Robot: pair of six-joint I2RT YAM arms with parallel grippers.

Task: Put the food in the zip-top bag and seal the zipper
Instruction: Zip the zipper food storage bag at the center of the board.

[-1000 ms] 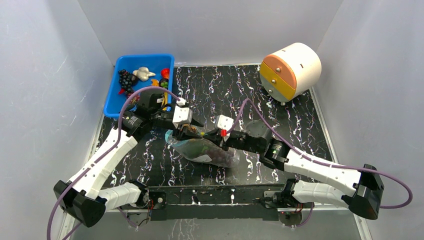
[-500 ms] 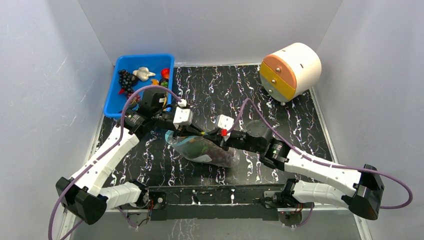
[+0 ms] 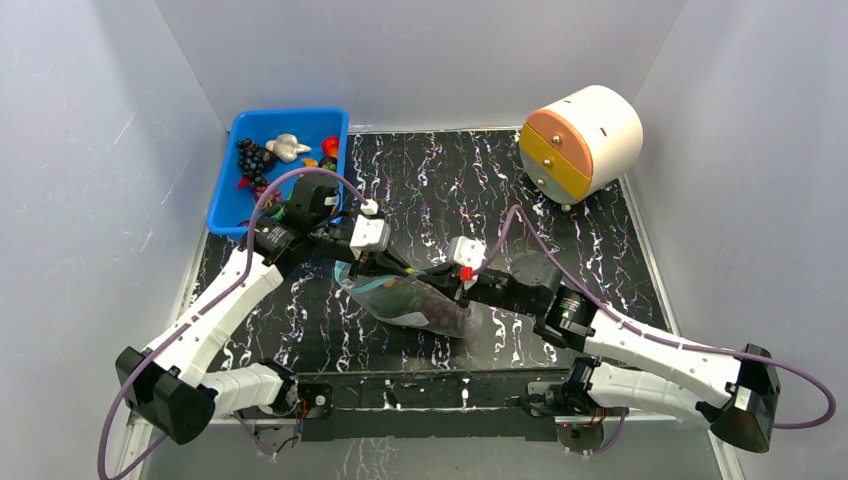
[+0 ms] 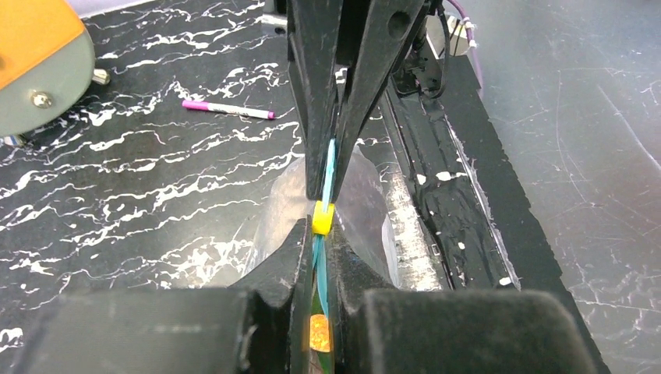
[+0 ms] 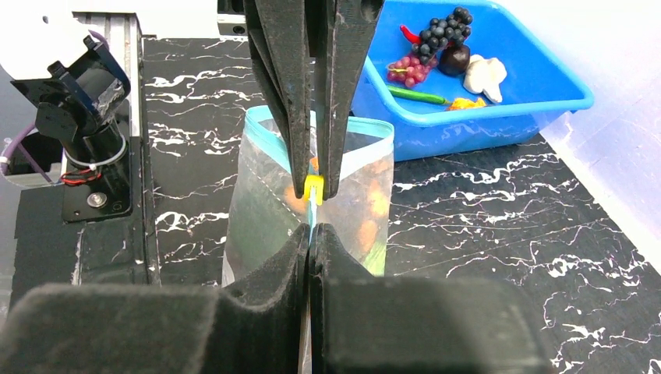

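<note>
Top external: I see L gripper (image 3: 387,267) and R gripper (image 3: 427,273) both clamped on zipper (image 5: 365,125), tip to tip, R at 3 o'clock; food (image 3: 408,299) inside zip-top bag (image 3: 456,318).

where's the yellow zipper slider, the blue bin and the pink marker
yellow zipper slider (image 5: 313,187), right wrist view, on its front face
blue bin (image 5: 475,128), right wrist view, on the near outer wall
pink marker (image 4: 227,110), left wrist view, on the middle of the barrel
</note>
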